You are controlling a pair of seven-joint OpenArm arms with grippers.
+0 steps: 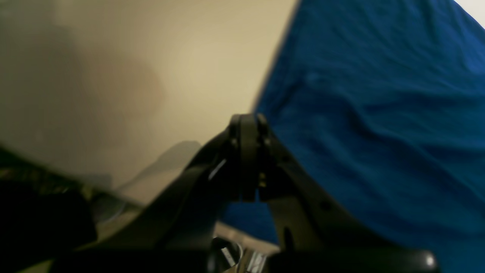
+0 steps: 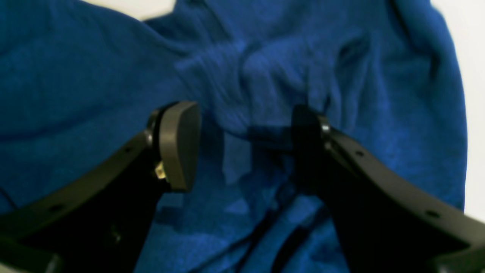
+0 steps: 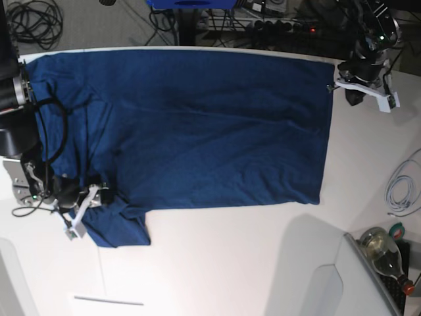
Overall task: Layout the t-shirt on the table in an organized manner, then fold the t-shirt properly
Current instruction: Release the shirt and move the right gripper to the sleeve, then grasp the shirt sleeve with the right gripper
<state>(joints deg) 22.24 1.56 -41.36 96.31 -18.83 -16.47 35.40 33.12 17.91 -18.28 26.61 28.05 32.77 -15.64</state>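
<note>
Blurrily, left tool [image 1: 248, 125] closed at t-shirt [image 3: 197, 125] edge; right tool [image 2: 242, 146] agape.

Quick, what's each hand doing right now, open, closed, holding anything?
Left hand: closed at the edge of the t-shirt; whether it pinches cloth cannot be told.
Right hand: open over the t-shirt, holding nothing.
</note>
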